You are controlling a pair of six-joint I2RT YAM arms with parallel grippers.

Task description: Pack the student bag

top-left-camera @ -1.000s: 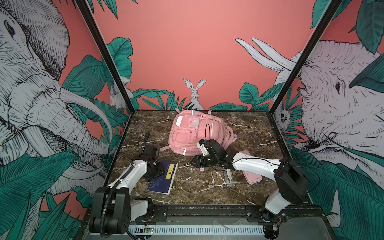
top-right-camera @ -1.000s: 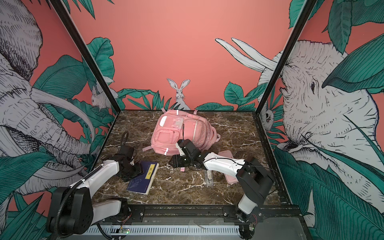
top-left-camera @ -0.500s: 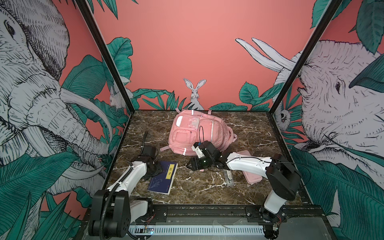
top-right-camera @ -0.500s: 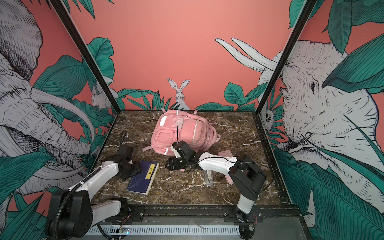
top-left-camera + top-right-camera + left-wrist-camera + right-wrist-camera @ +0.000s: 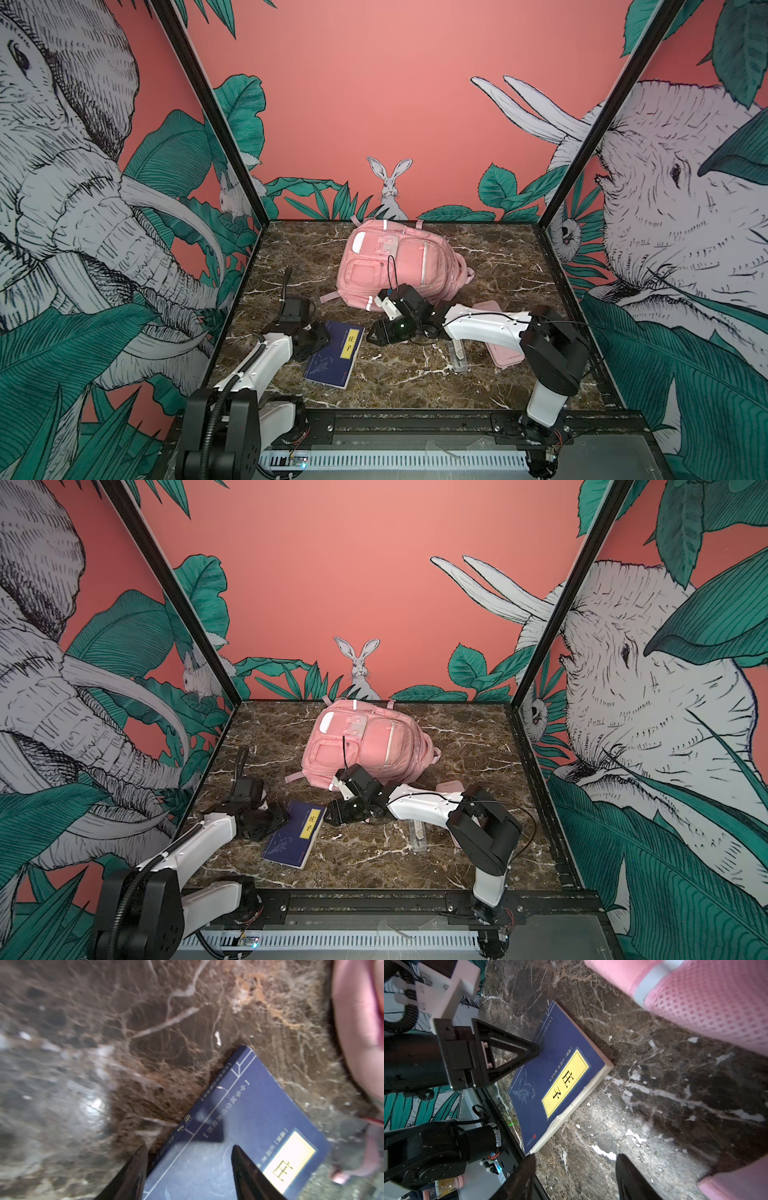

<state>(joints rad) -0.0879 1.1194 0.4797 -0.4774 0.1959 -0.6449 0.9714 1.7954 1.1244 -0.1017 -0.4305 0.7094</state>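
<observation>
In both top views the student bag [image 5: 395,266] [image 5: 365,746] is seen lying at the back middle of the marble surface [image 5: 415,382], front pockets upward. A blue book [image 5: 336,353] is laid flat nearer the front, apart from the bag. The left arm [image 5: 270,357] is lowered at the book's left edge. The right arm [image 5: 482,332] is stretched leftward, partly hiding a pink pencil case [image 5: 505,359], with its tip low between bag and book. How the jaws stand cannot be told from here.

In the left wrist view the left jaws are shown spread. One finger [image 5: 133,1172] is held over bare surface and the other over the book's [image 5: 239,1126] cover, with the spine edge between them; nothing is pinched. The bag's pink fabric [image 5: 357,1022] is partly in view.

In the right wrist view the right jaws are shown spread above bare surface [image 5: 654,1105], with nothing between them. The book [image 5: 560,1076] is seen beyond them, a finger [image 5: 527,1051] of the left arm at its cover, and the bag's mesh [image 5: 706,1001] nearby.
</observation>
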